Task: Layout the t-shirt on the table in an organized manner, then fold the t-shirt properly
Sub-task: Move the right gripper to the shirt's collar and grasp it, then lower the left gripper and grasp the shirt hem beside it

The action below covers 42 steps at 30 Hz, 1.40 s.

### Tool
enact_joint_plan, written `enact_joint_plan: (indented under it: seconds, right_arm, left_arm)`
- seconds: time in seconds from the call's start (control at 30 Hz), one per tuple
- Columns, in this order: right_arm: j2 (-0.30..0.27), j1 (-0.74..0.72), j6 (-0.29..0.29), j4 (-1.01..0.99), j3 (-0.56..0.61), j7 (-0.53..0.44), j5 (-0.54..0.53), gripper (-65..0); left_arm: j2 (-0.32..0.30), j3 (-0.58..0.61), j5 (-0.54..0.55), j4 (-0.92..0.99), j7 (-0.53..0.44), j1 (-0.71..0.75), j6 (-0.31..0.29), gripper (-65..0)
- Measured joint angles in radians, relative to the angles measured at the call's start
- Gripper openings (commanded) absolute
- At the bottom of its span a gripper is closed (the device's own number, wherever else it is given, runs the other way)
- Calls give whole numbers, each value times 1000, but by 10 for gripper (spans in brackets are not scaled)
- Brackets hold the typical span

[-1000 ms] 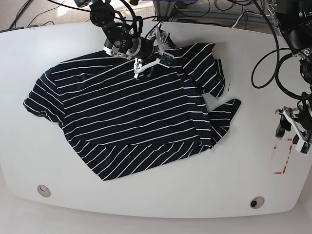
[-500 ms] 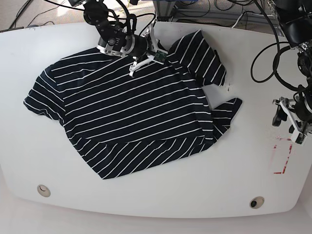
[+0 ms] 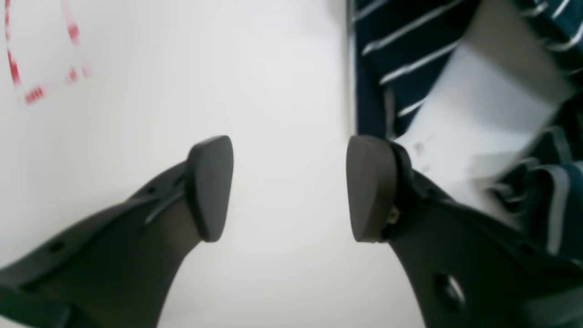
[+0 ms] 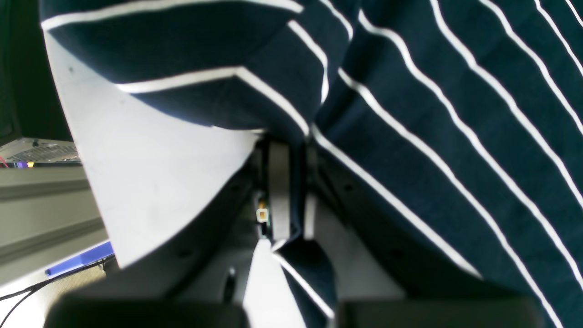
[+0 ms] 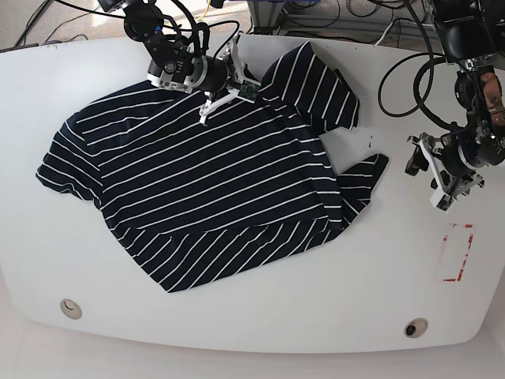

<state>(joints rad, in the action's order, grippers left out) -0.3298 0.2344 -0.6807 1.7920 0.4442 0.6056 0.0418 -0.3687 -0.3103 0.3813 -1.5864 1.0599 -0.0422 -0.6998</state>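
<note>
One t-shirt [image 5: 213, 197] lies on one table [image 5: 260, 316]. Two grippers are over the table: the right gripper [image 5: 211, 104] and the left gripper [image 5: 430, 170]. The table has two round fittings [image 5: 71, 308] and one red mark [image 5: 456, 253].

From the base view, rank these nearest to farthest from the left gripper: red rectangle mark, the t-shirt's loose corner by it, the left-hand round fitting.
From the left gripper, open over bare table:
1. T-shirt corner, just beside it toward the table's middle.
2. Red rectangle mark, toward the near edge.
3. Left-hand round fitting, far across, near corner.
</note>
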Motion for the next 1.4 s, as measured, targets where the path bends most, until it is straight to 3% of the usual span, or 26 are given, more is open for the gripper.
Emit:
enact_joint_plan:
  seconds: [0.2,0.47,0.77,1.23,1.3,1.4]
  right_arm:
    - [0,2,0,0,0,-1,1,-636]
    - [3,2,0,0,0,0,3,-636]
    - [6,2,0,0,0,1,3,-636]
    - [6,2,0,0,0,0,3,-636]
    - [6,3,0,0,0,1,3,-636]
    - [6,3,1,0,0,1,3,-636]
  left_arm:
    - [45,9,-46,118,-2,6,3,-279]
    - [49,120,-35,186,-113,-3,3,-279]
    - [93,135,-33,188,-128,-10,3,-279]
    - [113,153,-28,227,-128,-55,2,-286]
    - [112,153,-21,247,-131,-70,-1,-317]
    - [112,155,-21,288,-135,-96,0,-429]
